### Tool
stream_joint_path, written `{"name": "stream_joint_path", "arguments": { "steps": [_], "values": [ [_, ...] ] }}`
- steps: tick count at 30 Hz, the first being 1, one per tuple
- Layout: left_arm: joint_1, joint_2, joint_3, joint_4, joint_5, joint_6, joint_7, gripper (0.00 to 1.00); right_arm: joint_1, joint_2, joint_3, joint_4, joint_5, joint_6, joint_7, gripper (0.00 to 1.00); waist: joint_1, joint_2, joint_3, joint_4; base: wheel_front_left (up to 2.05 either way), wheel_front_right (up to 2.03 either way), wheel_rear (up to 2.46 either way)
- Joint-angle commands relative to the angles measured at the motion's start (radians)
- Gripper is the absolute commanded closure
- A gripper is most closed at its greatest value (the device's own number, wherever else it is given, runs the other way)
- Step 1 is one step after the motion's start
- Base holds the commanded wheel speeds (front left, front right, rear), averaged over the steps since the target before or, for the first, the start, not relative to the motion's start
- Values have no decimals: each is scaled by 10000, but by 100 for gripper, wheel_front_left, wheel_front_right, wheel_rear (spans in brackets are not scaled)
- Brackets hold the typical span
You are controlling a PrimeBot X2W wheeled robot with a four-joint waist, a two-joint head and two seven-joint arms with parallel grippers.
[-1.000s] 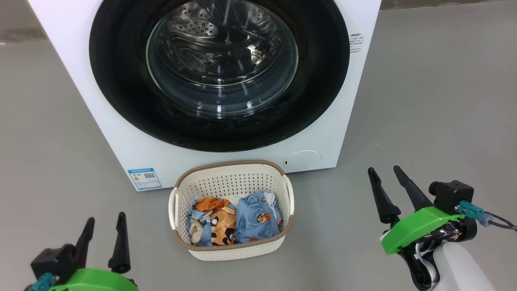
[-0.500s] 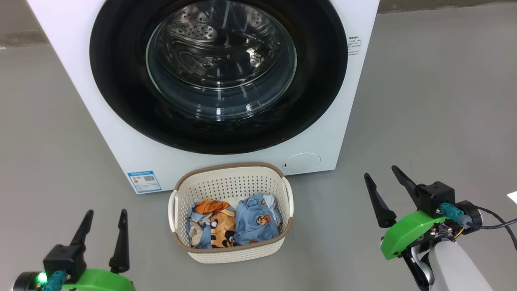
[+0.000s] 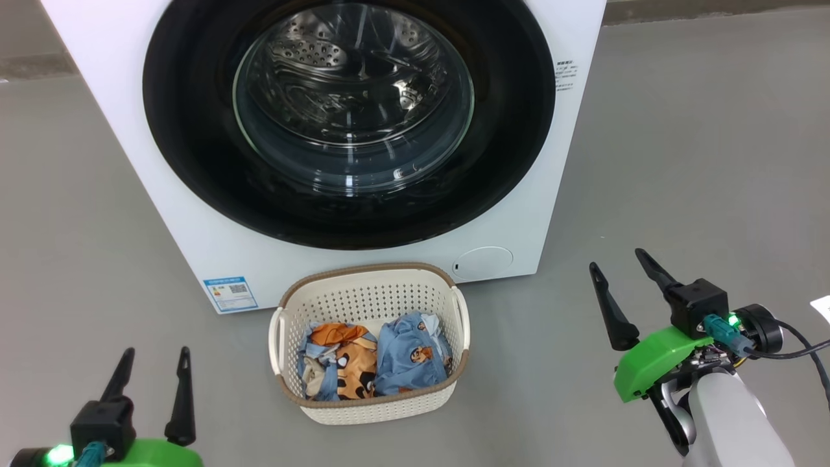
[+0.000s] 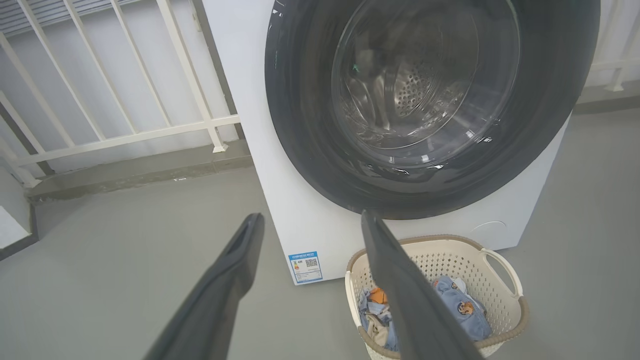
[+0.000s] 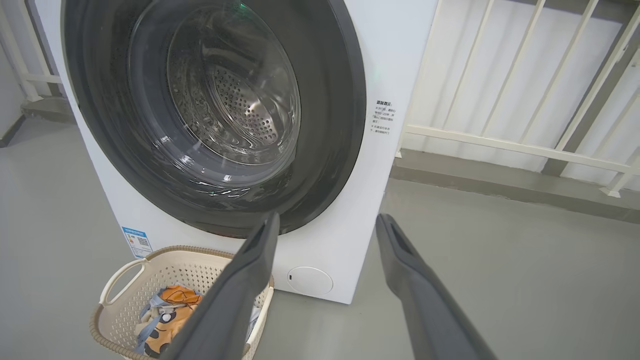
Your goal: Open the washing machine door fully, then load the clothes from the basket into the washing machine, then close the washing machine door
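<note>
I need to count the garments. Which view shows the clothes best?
The head view: it looks down into the basket, so the clothes lie uncovered. In the left wrist view a left finger crosses them; in the right wrist view a right finger hides about half.

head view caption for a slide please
Shut washing machine door, clothes in the basket before it, left end effector and right end effector open, empty.

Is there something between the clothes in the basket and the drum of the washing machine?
Yes: the washing machine door is shut across the opening, above the clothes in the basket.
</note>
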Motion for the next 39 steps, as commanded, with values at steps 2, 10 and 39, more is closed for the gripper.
{"name": "stream_joint_path", "arguments": {
  "steps": [2,10,39],
  "values": [
    [-428,173,451,-108,-91,106,-65,0,-279,126,68,-204,55,16,-120,0,0,0,13,-10,0,0,0],
    [-471,83,642,71,-267,211,-65,0,-263,269,-239,-161,214,16,-120,0,0,0,23,-13,0,0,0],
    [-488,-86,934,26,-615,-91,-65,0,-243,368,-318,-247,508,16,-120,0,0,0,81,-52,0,0,0]
  ]
}}
